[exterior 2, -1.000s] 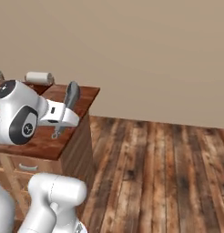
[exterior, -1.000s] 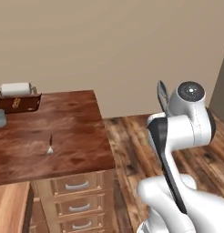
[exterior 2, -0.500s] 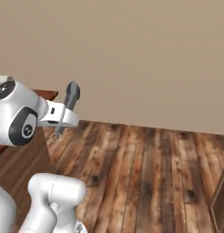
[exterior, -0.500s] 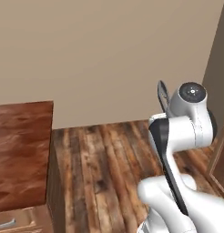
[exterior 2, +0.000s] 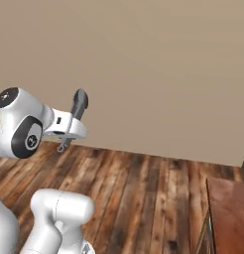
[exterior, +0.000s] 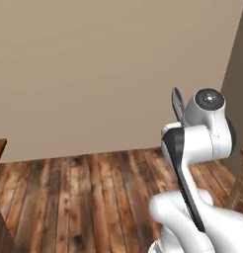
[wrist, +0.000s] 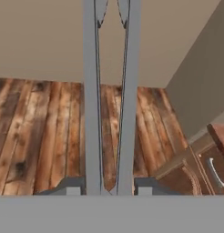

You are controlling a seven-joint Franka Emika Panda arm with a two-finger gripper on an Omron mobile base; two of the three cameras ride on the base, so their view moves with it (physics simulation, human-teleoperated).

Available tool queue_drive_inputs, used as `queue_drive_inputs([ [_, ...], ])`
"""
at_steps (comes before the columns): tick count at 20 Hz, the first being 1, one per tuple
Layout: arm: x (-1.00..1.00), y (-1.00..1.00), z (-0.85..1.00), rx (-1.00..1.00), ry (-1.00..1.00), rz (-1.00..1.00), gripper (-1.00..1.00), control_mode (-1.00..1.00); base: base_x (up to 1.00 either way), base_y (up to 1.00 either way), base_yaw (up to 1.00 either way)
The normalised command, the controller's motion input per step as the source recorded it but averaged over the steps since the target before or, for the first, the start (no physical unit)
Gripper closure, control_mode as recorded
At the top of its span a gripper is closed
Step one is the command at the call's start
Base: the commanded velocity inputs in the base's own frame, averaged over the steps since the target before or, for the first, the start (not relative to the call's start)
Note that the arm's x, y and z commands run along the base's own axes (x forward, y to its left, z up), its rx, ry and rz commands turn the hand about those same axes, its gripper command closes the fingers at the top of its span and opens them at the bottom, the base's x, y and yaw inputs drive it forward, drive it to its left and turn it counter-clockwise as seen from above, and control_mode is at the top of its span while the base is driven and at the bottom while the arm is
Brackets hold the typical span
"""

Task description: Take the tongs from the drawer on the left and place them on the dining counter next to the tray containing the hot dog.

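Gripper (wrist: 107,189) is clamped shut on the tongs (wrist: 109,91), with the two dark finger tips pressed against the outer sides of the two long grey arms down near their joined end. The arms run straight out ahead of the gripper and are squeezed nearly parallel, so the grip looks snug; held high like that, the long free ends stick up above the gripper.

In the right base view the gripper (exterior 2: 69,130) is carried high beside the arm's upper joint, with the tongs (exterior 2: 78,105) sticking up above it. In the left base view the tongs (exterior: 177,103) poke up just behind the white joint.

Beyond the tongs' tips, wooden floor (wrist: 41,132) and a plain beige wall (exterior: 108,69) are seen. Off to the gripper's lower right a brown cabinet with a silver bar handle (wrist: 217,171) is visible; whether that's the drawer can't be told.

No tray or hot dog is around the gripper yet, so the carry is judged to be mid-way, with the placing step not yet started.
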Motion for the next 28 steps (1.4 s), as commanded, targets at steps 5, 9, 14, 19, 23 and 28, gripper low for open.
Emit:
queue_drive_inputs([
  [5,0.00,0.00,0.00,0.00,0.00,0.00,1.00,1.00,1.00,-0.35,0.32],
  [9,0.00,0.00,0.00,0.00,0.00,0.00,1.00,1.00,1.00,0.00,0.30],
  [14,0.00,0.00,0.00,0.00,0.00,0.00,1.00,1.00,1.00,-0.01,0.46],
  [19,0.00,0.00,0.00,0.00,0.00,0.00,1.00,1.00,1.00,-0.01,0.57],
  [23,0.00,0.00,0.00,0.00,0.00,0.00,1.00,1.00,1.00,0.00,0.70],
  [28,0.00,0.00,0.00,0.00,0.00,0.00,1.00,1.00,1.00,0.00,0.72],
])
